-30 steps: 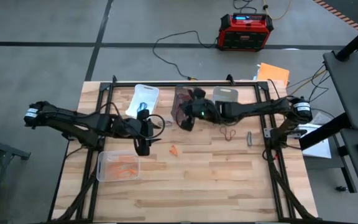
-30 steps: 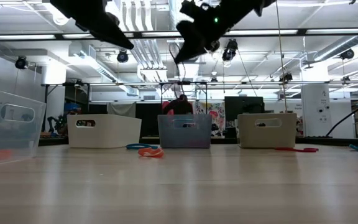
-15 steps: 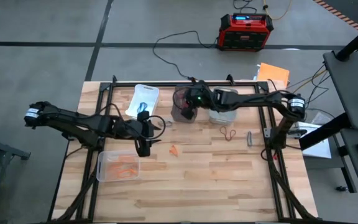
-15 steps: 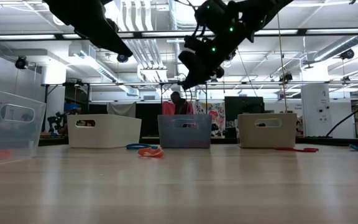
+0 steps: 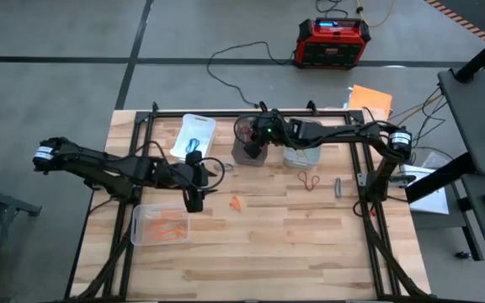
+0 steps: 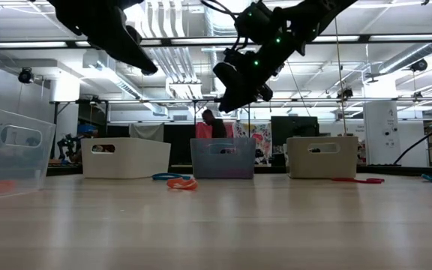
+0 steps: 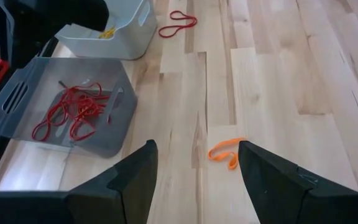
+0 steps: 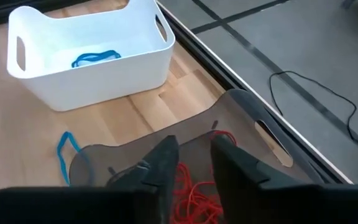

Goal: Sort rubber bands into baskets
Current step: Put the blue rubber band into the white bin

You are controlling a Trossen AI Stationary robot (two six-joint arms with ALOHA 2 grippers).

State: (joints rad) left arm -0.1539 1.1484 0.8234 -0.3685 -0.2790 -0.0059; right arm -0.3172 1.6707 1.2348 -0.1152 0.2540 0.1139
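Note:
My right gripper [image 8: 194, 167] hangs open over the smoky dark basket [image 5: 244, 150], which holds red rubber bands [image 8: 199, 194]; nothing shows between its fingers. My left gripper [image 7: 194, 180] stands open above the table, left of an orange rubber band [image 7: 227, 151] lying flat on the wood. The white basket [image 8: 104, 71] holds a blue band [image 8: 95, 58]. Another blue band [image 8: 64, 152] lies on the table beside it. A red band [image 5: 310, 180] lies toward the right. A clear basket [image 5: 160, 225] near the left arm holds orange bands.
A light basket [image 7: 123, 28] with yellow bands stands right of the smoky one, partly under my right arm. A small grey piece [image 5: 338, 187] lies near the right frame post. Black frame rails [image 5: 226, 113] edge the table. A red-and-black box [image 5: 333, 42] stands on the floor beyond.
My right gripper has swung toward the table's far edge and sunk a little, from beside the smoky basket's near side to above its inside, rolling as it went.

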